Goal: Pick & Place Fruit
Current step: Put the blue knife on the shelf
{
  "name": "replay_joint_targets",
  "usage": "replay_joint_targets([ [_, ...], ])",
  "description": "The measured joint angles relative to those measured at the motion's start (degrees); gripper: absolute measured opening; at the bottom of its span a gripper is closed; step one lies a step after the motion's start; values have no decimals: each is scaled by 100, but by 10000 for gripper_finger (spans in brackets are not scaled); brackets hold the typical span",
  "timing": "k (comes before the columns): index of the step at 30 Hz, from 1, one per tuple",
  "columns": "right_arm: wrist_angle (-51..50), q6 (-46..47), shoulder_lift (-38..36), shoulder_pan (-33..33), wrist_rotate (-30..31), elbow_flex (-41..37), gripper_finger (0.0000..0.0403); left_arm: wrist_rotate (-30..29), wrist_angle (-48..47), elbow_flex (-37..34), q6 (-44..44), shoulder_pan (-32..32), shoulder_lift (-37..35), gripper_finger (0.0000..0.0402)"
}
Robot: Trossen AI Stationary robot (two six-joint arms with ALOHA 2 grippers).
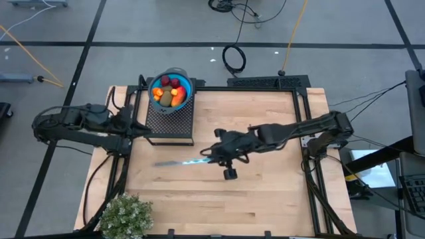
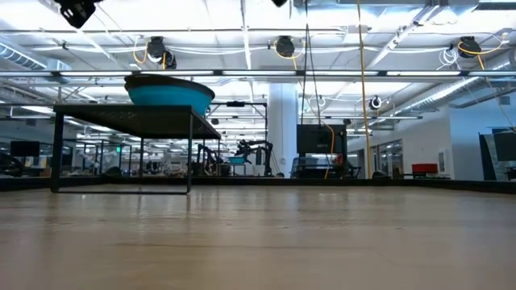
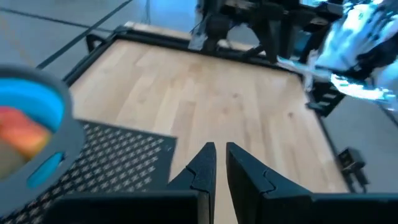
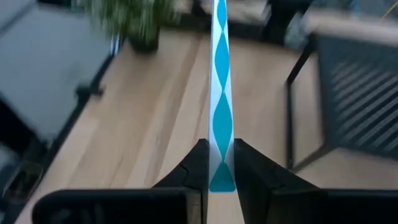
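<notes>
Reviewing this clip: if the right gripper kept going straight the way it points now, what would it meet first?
The right gripper, shut on the white-and-blue pen, points left and down over the table. The way looks free over bare wood; the table top would probably come first, though depth is hard to judge.

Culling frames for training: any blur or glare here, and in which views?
Right wrist view: plant and far table edge smeared, pen and right gripper fairly sharp. Left wrist view: bowl and fruit soft up close, right arm blurred with a blue-white flare; left gripper crisp. Low view: ceiling lights bright, foreground table soft. High view: evenly lit, sharp.
</notes>
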Motion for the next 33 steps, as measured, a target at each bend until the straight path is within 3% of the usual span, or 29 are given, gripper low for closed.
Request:
replay_joint_targets([
  [7, 1750, -58, -637, -54, 559, -756, 41, 238, 553, -5, 52, -1, 106, 33],
  [17, 6645, 393, -958, -404, 750, -2990, 41, 612, 2072, -11, 560, -2, 798, 33],
  [20, 7523, 561, -937, -473, 897, -3470, 41, 748, 2611, -11, 833, -2, 1132, 43],
  [24, 7986, 571, -892, -492, 1038, -3803, 41, 736, 3286, -13, 1085, -2, 1671, 84],
  [33, 8217, 238, -901, -494, 1025, -3823, 41, 656, 5599, -13, 1625, 62, 3139, 219],
])
